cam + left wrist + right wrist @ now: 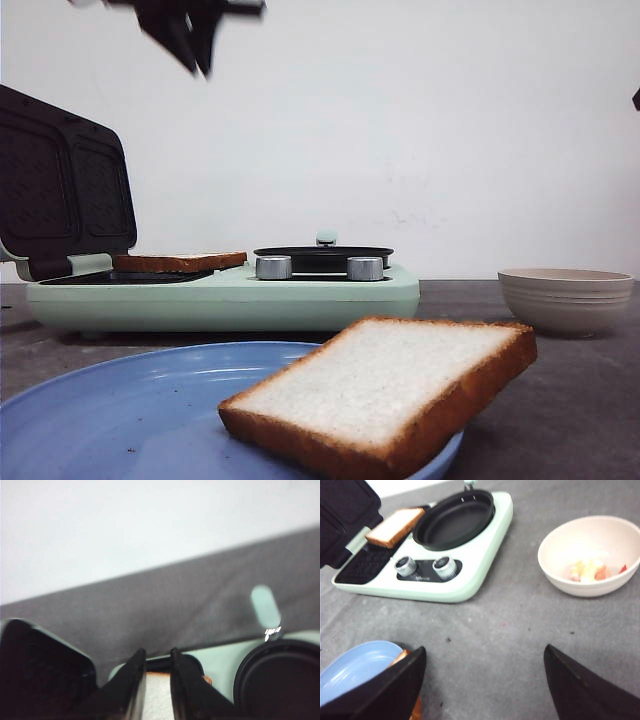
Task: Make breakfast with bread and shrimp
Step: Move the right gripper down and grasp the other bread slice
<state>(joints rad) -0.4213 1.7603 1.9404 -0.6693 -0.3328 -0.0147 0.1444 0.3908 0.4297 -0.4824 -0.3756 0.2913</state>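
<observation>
Two slices of bread are in play. One slice (385, 390) lies tilted on the blue plate (120, 410) nearest the front camera, its far corner hanging over the plate's rim above the grey table (570, 400). The other slice (180, 262) rests on the dark waffle plate of the mint-green breakfast maker (230, 295), whose hinged lid (62, 190) stands open at the left. To the right of that slice, on the same appliance, sits a round black pan (322, 256), with two silver knobs (274, 267) just in front of it.

Well to the right of the appliance stands a beige bowl (590, 555). The right wrist view shows pale and reddish-orange bits inside it, among them the shrimp (603, 572), though the pieces are too blurred to separate clearly.

The left gripper (157, 680) hangs high over the appliance, appearing only as a dark shape at the top of the front view. Its fingers (186, 690) stand a narrow gap apart with nothing between them, and the slice on the waffle plate shows beneath that gap.

The right gripper (482, 680) hovers over the bare table between the plate and the bowl, its fingers (395, 685) spread wide and holding nothing.
</observation>
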